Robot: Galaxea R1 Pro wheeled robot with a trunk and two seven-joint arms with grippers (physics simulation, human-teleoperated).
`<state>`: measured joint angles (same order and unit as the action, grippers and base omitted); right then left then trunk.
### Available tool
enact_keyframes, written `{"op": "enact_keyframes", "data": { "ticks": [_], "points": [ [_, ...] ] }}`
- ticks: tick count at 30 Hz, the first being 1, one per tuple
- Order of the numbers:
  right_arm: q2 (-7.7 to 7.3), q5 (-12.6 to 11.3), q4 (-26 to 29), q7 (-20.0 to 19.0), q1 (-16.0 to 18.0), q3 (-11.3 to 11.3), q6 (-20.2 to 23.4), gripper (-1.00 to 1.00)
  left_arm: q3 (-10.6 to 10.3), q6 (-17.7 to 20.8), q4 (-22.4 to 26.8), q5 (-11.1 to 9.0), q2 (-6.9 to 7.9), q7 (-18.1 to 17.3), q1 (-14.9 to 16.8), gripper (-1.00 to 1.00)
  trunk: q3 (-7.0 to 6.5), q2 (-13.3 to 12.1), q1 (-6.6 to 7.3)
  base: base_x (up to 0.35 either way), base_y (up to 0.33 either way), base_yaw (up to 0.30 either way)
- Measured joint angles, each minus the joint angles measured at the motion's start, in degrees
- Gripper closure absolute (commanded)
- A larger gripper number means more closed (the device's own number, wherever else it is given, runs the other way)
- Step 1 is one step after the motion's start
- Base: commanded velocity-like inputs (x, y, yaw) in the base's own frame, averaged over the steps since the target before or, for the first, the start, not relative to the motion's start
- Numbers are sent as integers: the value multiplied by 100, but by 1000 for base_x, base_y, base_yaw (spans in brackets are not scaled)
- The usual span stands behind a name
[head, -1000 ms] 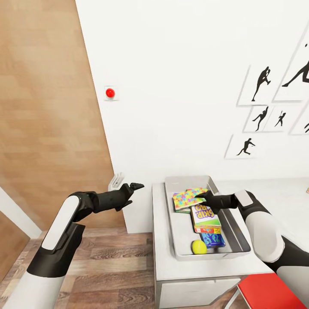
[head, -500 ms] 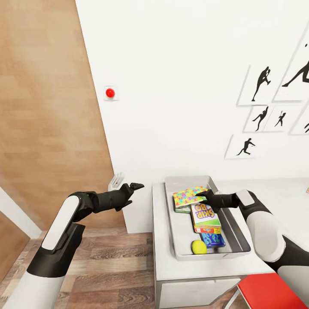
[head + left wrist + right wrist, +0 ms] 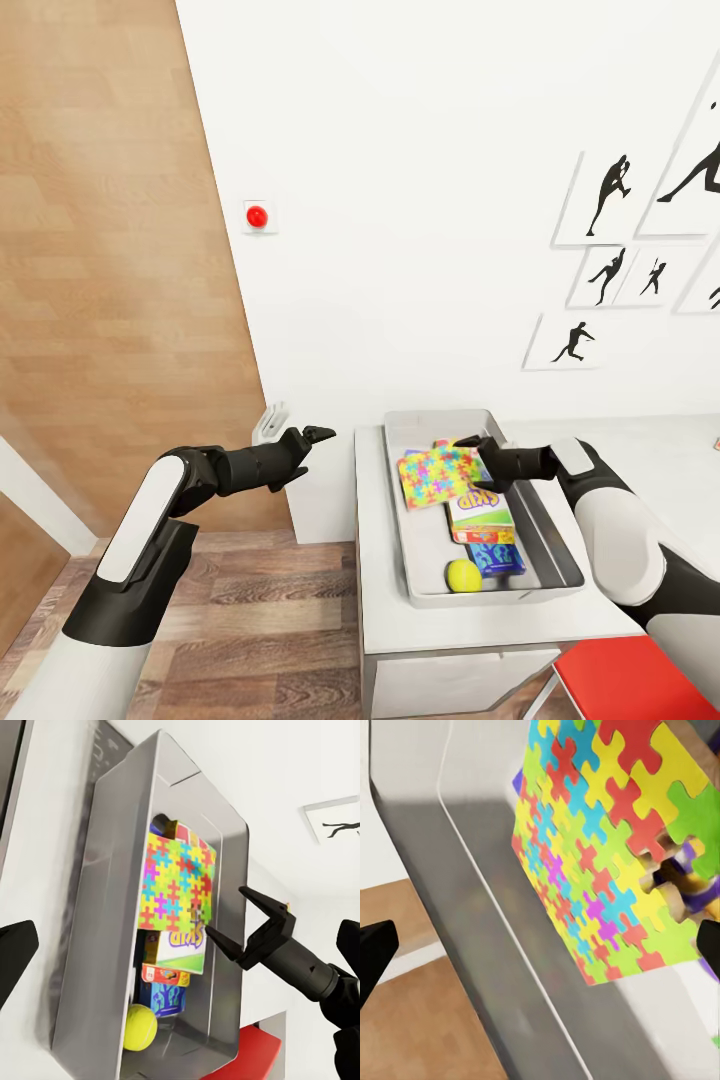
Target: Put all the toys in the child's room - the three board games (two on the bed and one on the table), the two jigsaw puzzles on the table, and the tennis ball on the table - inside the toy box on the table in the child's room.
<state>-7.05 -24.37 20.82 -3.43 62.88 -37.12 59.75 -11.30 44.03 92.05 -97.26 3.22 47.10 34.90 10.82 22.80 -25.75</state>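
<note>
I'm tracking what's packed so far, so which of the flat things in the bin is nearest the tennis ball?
The small blue board game, lying at the near end of the toy box beside the tennis ball. The Skip-Bo box and jigsaw puzzle lie farther back.

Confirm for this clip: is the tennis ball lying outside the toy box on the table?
No. In the head view the tennis ball lies inside the toy box, at its near end beside the blue board game.

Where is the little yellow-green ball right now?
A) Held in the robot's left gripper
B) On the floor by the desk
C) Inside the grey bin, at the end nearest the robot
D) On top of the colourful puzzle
C: the tennis ball lies on the floor of the toy box, at its near end beside the blue board game.
</note>
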Motion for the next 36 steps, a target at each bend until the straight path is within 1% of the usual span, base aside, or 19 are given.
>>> {"op": "enact_keyframes", "data": {
  "ticks": [21,36],
  "points": [
    [1,-4,8,1,6,-31,0,-100,0,0,0,0,0,3,2,-100,0,0,0,0,0,0],
    [56,-4,17,1,-5,-35,0,-100,0,0,0,0,-13,1,8,-100,0,0,0,-15,0,0]
  ]
}}
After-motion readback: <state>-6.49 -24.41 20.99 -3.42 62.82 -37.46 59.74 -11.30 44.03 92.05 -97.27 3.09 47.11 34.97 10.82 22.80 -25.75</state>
